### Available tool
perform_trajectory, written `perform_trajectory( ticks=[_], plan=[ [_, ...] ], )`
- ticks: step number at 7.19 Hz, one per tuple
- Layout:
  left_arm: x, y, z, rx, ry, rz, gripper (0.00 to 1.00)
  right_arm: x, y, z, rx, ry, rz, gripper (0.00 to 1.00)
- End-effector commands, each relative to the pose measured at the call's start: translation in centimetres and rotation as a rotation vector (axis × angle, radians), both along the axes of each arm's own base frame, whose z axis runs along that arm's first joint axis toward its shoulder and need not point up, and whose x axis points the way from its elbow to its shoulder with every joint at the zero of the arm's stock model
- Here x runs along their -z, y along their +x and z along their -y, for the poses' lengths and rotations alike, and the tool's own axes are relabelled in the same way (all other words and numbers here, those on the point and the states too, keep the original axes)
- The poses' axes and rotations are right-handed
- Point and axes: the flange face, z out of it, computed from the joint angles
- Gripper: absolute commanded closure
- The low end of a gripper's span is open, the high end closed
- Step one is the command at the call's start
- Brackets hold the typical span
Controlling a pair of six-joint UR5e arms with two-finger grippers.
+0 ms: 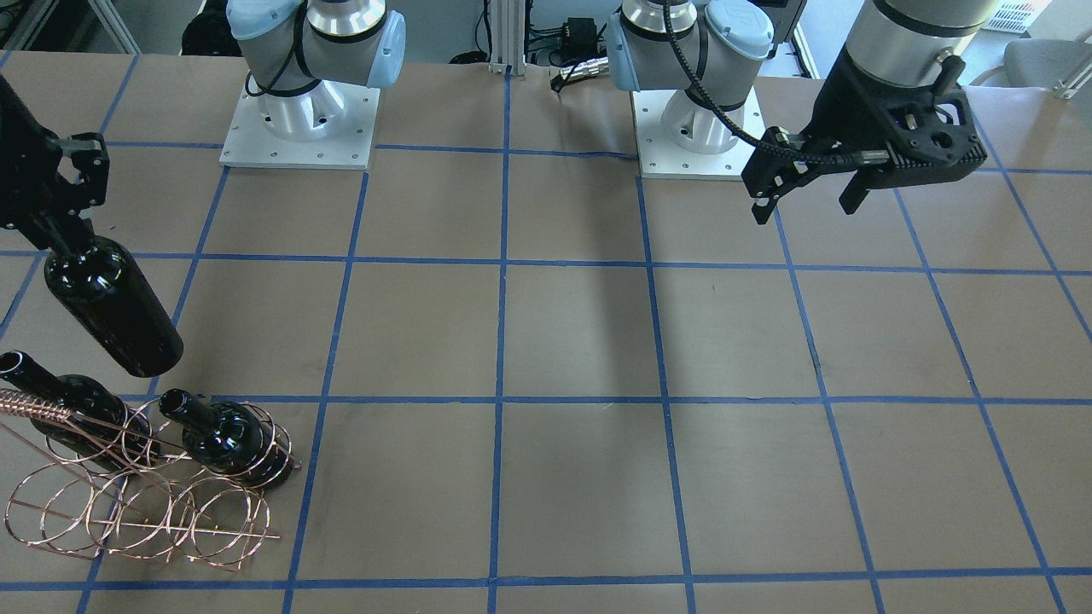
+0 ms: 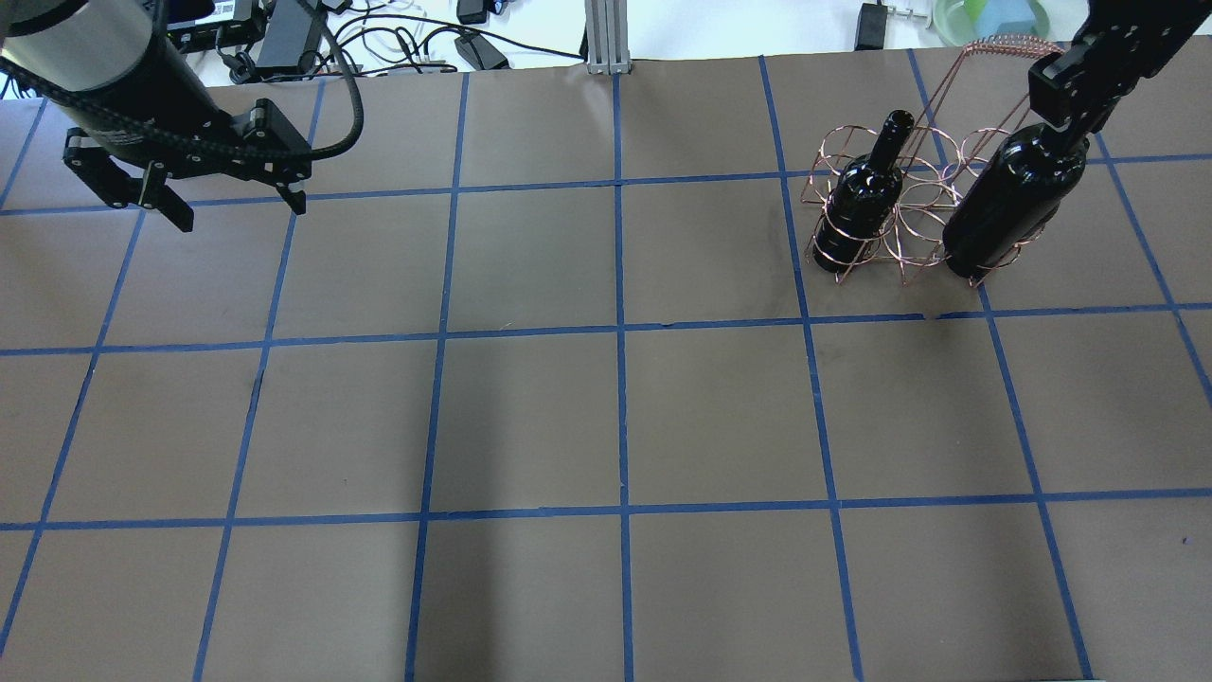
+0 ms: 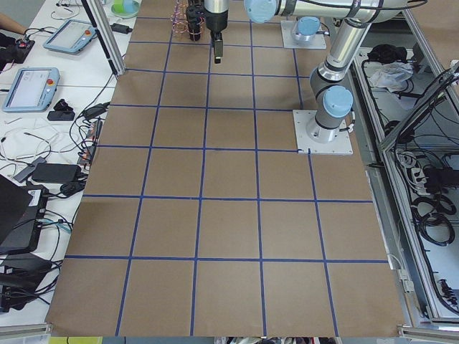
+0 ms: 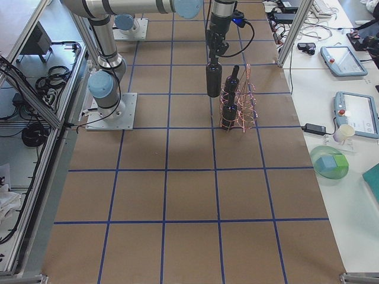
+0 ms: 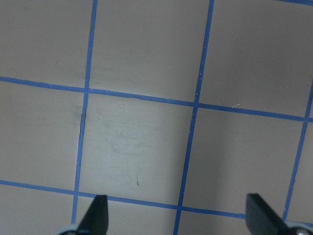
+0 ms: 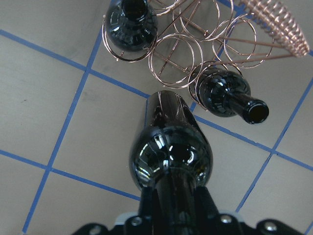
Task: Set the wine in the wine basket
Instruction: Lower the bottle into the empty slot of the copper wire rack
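Note:
My right gripper (image 1: 53,228) is shut on the neck of a near-black wine bottle (image 1: 111,307) and holds it upright in the air, just beside the copper wire basket (image 1: 145,503) on the robot's side. The right wrist view shows the held bottle (image 6: 171,147) with its base by the basket's (image 6: 181,63) near hoops. Two more bottles stand in the hoops (image 1: 226,439) (image 1: 72,405). From overhead I see the held bottle (image 2: 1013,204) in front of the basket (image 2: 909,227). My left gripper (image 2: 241,213) is open and empty, far away.
The table is brown paper with a blue tape grid (image 2: 620,332). The arm bases (image 1: 299,128) (image 1: 695,128) stand at the robot's edge. The basket's coiled handle (image 1: 34,409) rises above the hoops. Cables and small devices (image 2: 398,38) lie beyond the table's far edge.

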Motion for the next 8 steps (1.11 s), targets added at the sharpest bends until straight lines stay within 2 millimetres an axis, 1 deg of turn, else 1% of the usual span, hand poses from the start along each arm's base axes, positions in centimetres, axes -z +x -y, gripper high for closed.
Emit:
perform_trajectory(
  ticks=[1,2,3,4,5,6,7,8],
  plan=[
    [-0.5,-2.2,1.0,0.038,-0.011,0.003,0.0,1.5,-0.4,2.1,-0.043,-0.021,0.002,1.0],
    [-1.0,-2.7,2.0,0.048,-0.024,-0.003,0.0,2.0,-0.3,2.5,-0.048,-0.021,0.018,1.0],
    [-1.0,-3.0,2.4,0.053,-0.023,-0.015,0.0,2.3,-0.3,3.0,-0.077,-0.029,0.024,1.0],
    [-0.7,-3.4,2.6,0.057,-0.018,-0.041,0.0,3.1,-0.3,3.6,-0.096,-0.024,0.032,1.0],
    [-0.5,-3.4,2.6,0.057,-0.012,-0.045,0.0,3.2,-0.3,3.8,-0.103,-0.029,0.039,1.0],
    [-0.4,-3.6,2.6,0.06,-0.008,-0.045,0.0,3.7,-0.4,4.4,-0.123,-0.038,0.036,1.0],
    [-0.4,-3.6,2.7,0.06,-0.008,-0.046,0.0,4.5,-0.4,5.1,-0.126,-0.034,0.039,1.0],
    [-0.3,-3.7,2.7,0.06,-0.007,-0.046,0.0,4.8,-0.5,5.2,-0.128,-0.027,0.039,1.0]
  ],
)
